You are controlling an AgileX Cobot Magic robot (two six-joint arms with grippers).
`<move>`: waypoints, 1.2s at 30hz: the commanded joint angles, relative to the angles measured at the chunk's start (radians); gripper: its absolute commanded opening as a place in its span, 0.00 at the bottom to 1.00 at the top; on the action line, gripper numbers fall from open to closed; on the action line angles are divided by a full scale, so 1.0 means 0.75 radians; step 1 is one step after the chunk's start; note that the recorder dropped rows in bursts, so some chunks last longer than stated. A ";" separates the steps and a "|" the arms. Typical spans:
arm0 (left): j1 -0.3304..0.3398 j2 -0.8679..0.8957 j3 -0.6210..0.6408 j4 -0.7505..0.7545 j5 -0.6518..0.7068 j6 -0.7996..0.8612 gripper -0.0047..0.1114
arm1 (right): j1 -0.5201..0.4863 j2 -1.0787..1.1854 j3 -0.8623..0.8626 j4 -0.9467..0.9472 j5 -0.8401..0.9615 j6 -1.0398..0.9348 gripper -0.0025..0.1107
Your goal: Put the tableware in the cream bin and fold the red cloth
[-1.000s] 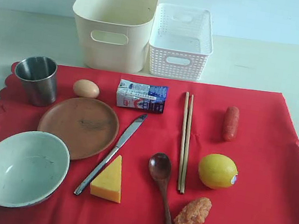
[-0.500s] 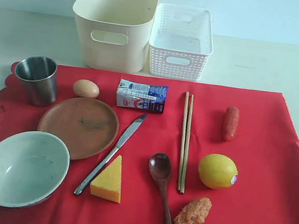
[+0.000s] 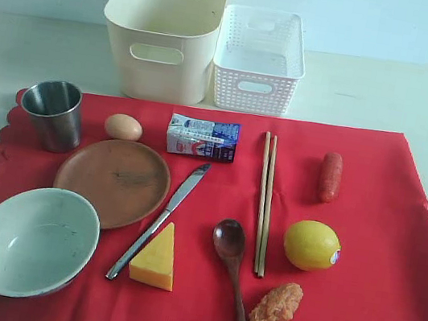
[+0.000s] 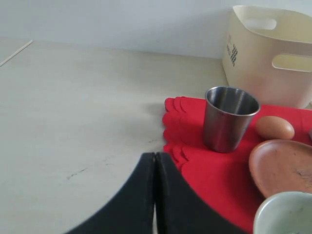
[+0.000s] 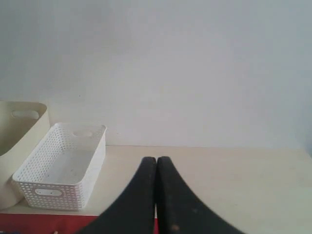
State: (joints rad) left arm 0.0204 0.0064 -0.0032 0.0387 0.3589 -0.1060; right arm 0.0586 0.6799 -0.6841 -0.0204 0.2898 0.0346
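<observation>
Across the scallop-edged red cloth (image 3: 381, 236) sit the steel cup (image 3: 52, 115), round brown plate (image 3: 113, 183), pale bowl (image 3: 32, 242), metal knife (image 3: 159, 221), wooden spoon (image 3: 231, 281) and chopsticks (image 3: 264, 205); behind stands the smooth cream bin (image 3: 157, 82); left gripper (image 4: 155, 156) and right gripper (image 5: 156, 159) have curved black jaws pressed together

Soft, even, fairly bright light fills all three views, with no hard shadows. Beside the cup (image 4: 229, 119) a faint grey shadow smudges the tabletop (image 4: 73, 122); its steel shows mild reflections without glare. The cloth (image 3: 397, 238) reads as a saturated, almost flat red. The left pincer (image 4: 155, 158) and right pincer (image 5: 156, 161) appear as black, detail-less shapes with soft edges. The exterior view is slightly soft.
</observation>
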 commanded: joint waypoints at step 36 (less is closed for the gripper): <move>0.000 -0.009 0.004 0.004 -0.009 -0.003 0.04 | 0.155 0.501 -0.174 0.095 0.161 -0.046 0.02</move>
State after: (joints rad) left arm 0.0204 0.0064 -0.0032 0.0387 0.3589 -0.1060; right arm 0.1628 1.0142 -0.7739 0.0490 0.3634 0.0126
